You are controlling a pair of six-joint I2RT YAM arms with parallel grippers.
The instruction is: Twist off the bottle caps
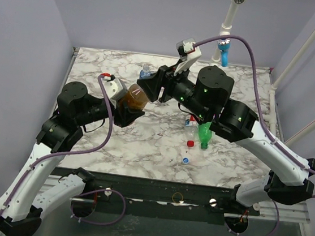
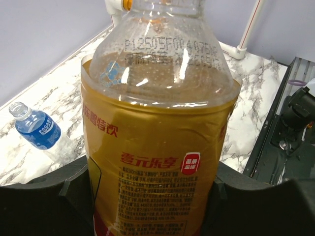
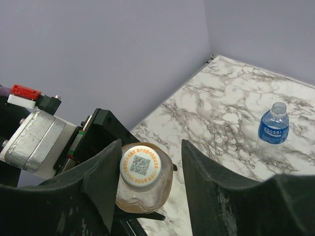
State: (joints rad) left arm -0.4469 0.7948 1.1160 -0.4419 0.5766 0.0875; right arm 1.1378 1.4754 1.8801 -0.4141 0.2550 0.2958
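- In the centre of the top view, the amber bottle is gripped around its labelled body by the left gripper. In the left wrist view the black fingers are seen pressed against both sides of the label.
- The bottle is tilted. Its long axis runs from the lower left of the top view up to the right, so the neck is aimed at the right gripper.
- In the right wrist view the white cap, printed with a square code, is seen almost end-on, low and left of centre between the two fingers.
- The right jaws are parted and not clamped. The cap lies close against the left-of-frame finger, while a clear gap is left to the other one.
- The right arm is judged the one to do the turning. The claw should be centred on the cap, then closed and rotated about the bottle's axis.
- The blue-label bottle stands well apart at the right of that view, its neck already bare.
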